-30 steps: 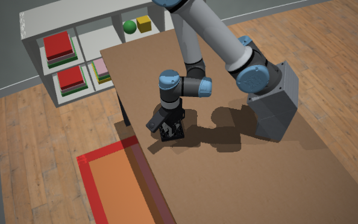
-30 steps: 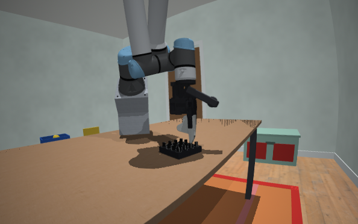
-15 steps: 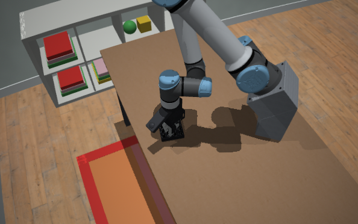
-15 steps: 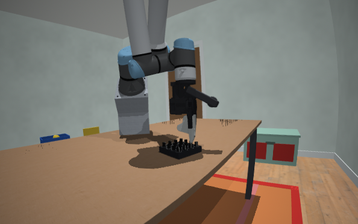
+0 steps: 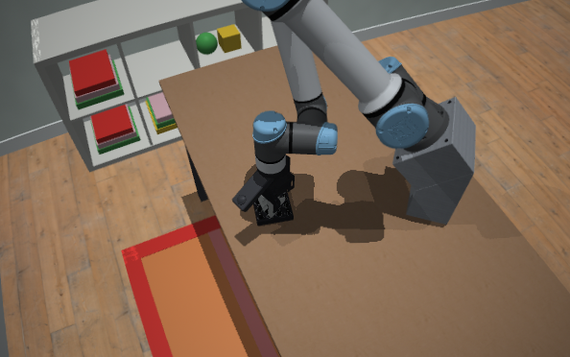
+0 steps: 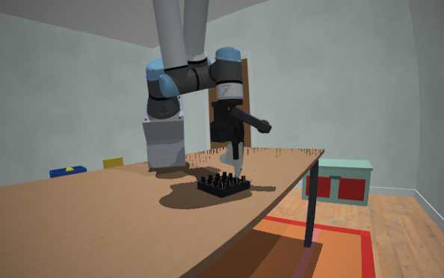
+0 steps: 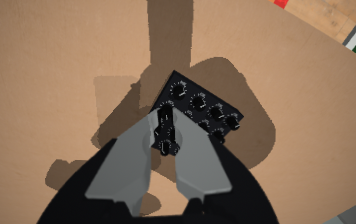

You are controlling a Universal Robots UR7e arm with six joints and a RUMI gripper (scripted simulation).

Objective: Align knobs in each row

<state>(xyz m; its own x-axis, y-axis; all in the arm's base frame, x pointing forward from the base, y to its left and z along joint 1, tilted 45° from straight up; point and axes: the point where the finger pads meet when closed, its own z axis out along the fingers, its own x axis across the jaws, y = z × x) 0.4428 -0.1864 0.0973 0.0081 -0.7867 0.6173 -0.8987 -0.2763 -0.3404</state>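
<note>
Claw (image 5: 272,214) (image 6: 238,175) (image 7: 166,109) pointing down over the knob box (image 5: 274,220) (image 6: 223,191) (image 7: 176,80), its two grey fingers drawn nearly together and clamped on a black knob (image 7: 165,114). In the wrist view that knob stands at the left end of the second row from the top, close to the box's edge. The fingers cover part of the box, so several knobs behind and beneath them are hard to make out. Along the top row in the same view, four knobs stand uncovered with pale pointer lines and rings of ticks around them; the lettering is too small to read.

The box lies flat on the counter (image 5: 384,283) (image 6: 112,209) (image 7: 45,60), near its long edge, with the arm's shadow falling around it. Past that edge, down on the wooden floor, lies an orange rug (image 5: 187,297) (image 6: 344,250) with a red border. The arm's grey pedestal (image 5: 437,187) (image 6: 164,143) stands on the counter, well apart from the box. By the far end of the counter in the top view is a shelf unit (image 5: 110,31) holding stacked coloured blocks, a green ball (image 5: 206,43) and a yellow cube (image 5: 229,38).

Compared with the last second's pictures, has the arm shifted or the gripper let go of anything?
No visible change: the arm and gripper look the same, low over the knob box, with no release to be seen. The fingers are closed around a knob. Any slight knob turn is too small to tell.
</note>
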